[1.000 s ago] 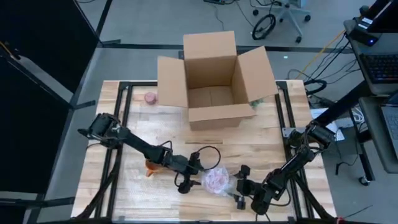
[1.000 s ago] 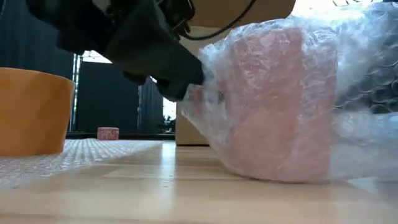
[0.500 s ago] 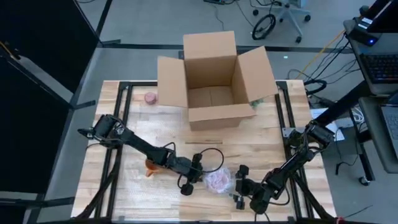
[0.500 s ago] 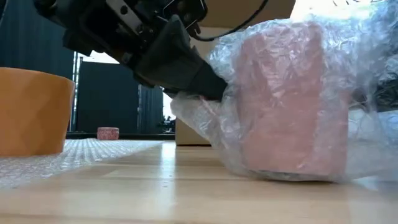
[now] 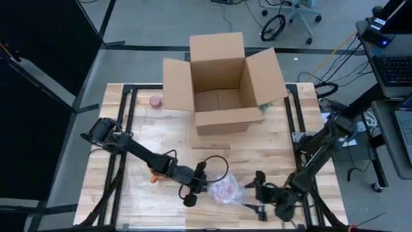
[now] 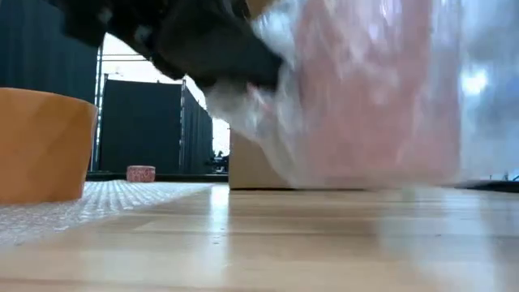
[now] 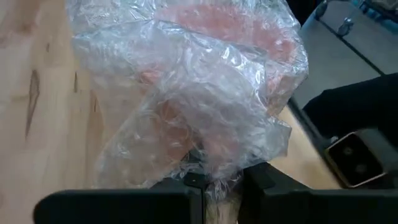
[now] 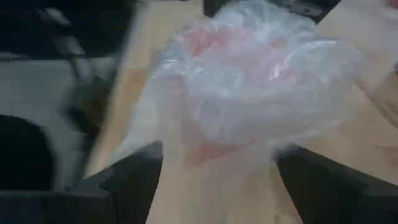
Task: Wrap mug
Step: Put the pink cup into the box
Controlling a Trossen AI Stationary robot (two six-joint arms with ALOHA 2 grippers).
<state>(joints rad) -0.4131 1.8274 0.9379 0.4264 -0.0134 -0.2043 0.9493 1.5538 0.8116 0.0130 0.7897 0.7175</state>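
Pink mug (image 5: 224, 189) in bubble wrap (image 7: 186, 93), orientation unclear, left gripper (image 7: 214, 183) pinching wrap, right gripper (image 5: 256, 196) fingers spread.

Your high view is evenly lit and sharp, w/ only soft shadows under the cardboard box (image 5: 222, 80). Low view is backlit by bright light btwn dark panels, glare streaking the tabletop (image 6: 243, 243), and the bubble-wrapped mug (image 6: 365, 89) is motion-smeared. Right wrist view is heavily blurred; left wrist view is sharper, w/ glints on the wrap.
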